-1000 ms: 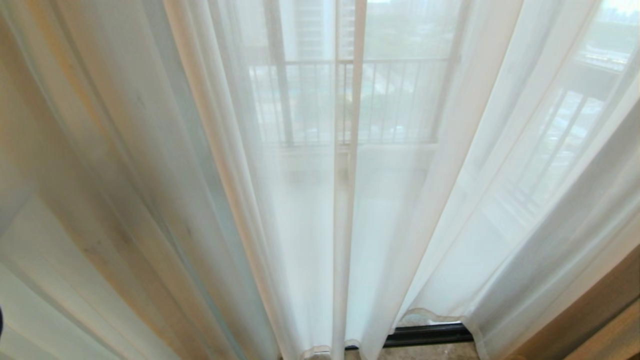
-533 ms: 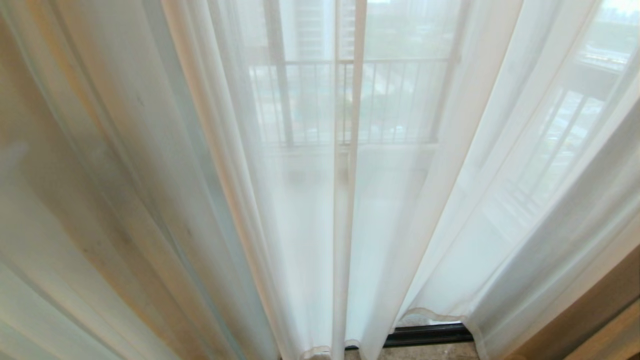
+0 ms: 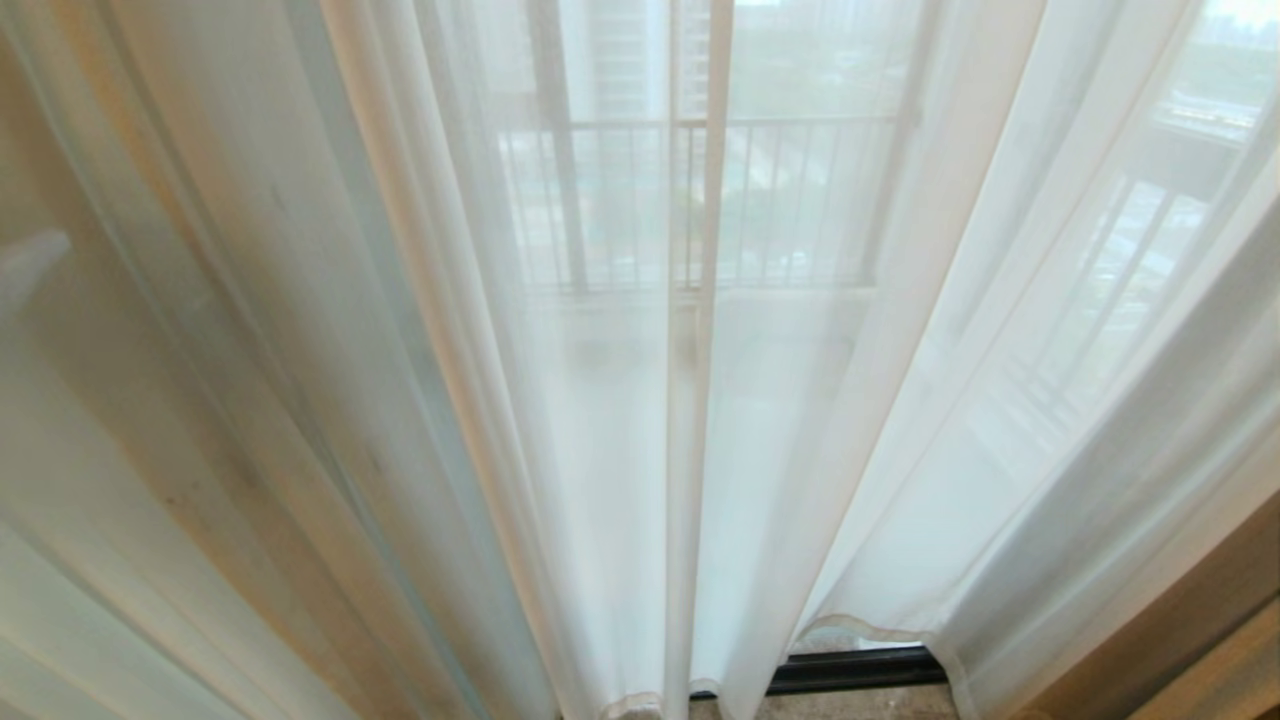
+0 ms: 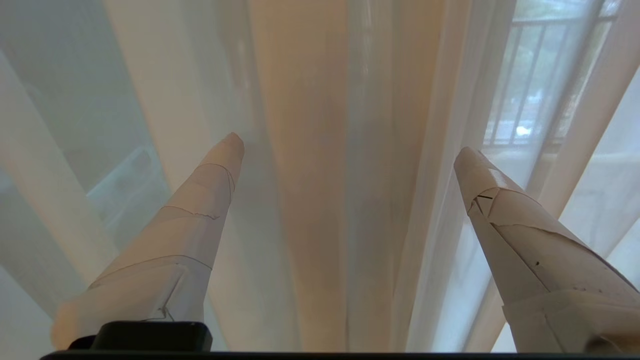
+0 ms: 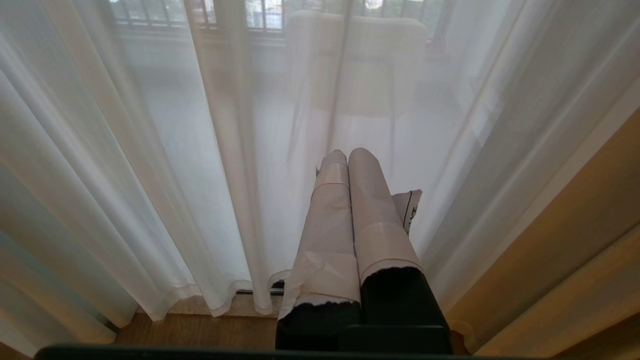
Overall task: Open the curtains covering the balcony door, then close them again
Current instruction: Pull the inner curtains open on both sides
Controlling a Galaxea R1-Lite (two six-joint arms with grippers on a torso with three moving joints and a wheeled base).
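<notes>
Left gripper (image 4: 348,142) is up close to the curtains (image 3: 620,400), its 2 taped fingers (image 4: 200,210) spread wide with a tan-tinted fold in the gap and nothing pinched. Right gripper (image 5: 348,152) hangs low near the hems, fingers pressed together, empty. The 2 hemmed edges meet at the middle, covering the balcony door (image 3: 860,668), whose dark bottom track shows under the right hem. Beyond, the railing (image 3: 780,200) shows faintly through the fabric. A tan drape (image 3: 1180,640) flanks the right edge.
</notes>
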